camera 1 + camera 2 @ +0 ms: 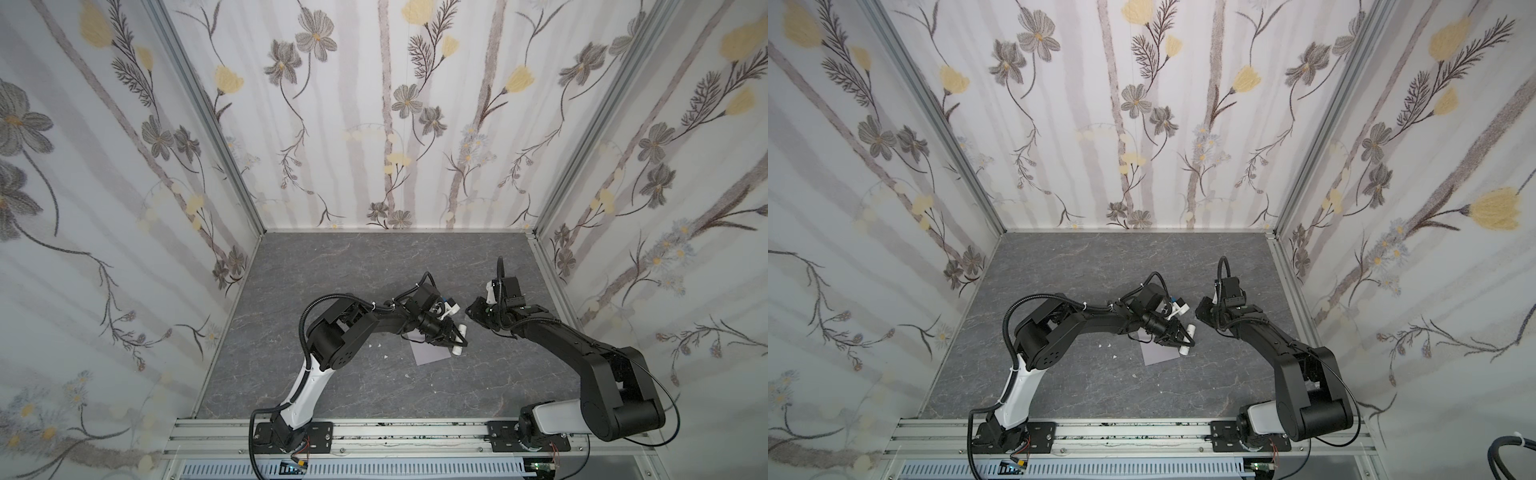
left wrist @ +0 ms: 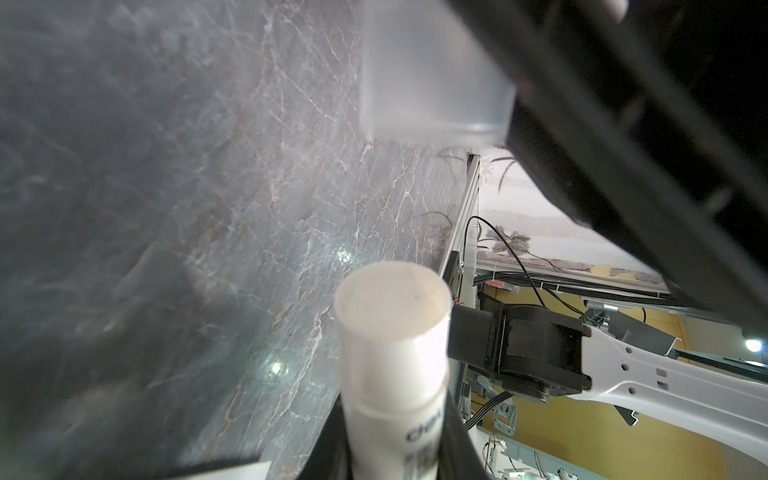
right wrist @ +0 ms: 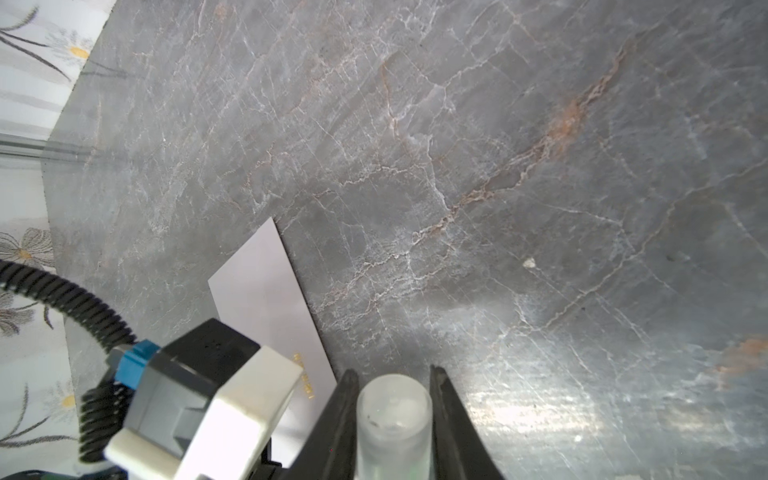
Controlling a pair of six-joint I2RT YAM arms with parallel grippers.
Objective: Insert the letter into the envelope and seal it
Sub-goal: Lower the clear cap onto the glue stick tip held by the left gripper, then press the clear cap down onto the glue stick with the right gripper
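The grey-lavender envelope (image 1: 430,354) (image 1: 1158,354) lies flat mid-table, partly under my left gripper; in the right wrist view the envelope (image 3: 266,299) shows small gold print. The letter is out of view. My left gripper (image 1: 456,340) (image 1: 1185,340) (image 2: 392,444) is shut on a white glue stick (image 2: 395,332) with its open end bare, hovering over the envelope's right end. My right gripper (image 1: 471,311) (image 1: 1201,312) (image 3: 392,376) is shut on the stick's translucent cap (image 3: 392,419) (image 2: 432,83), just right of the left gripper and above the table.
Small white scraps (image 1: 385,356) (image 1: 1113,356) lie on the grey marble table (image 1: 332,270) left of the envelope. Flowered walls (image 1: 374,124) close in the back and both sides. An aluminium rail (image 1: 395,432) with both arm bases runs along the front.
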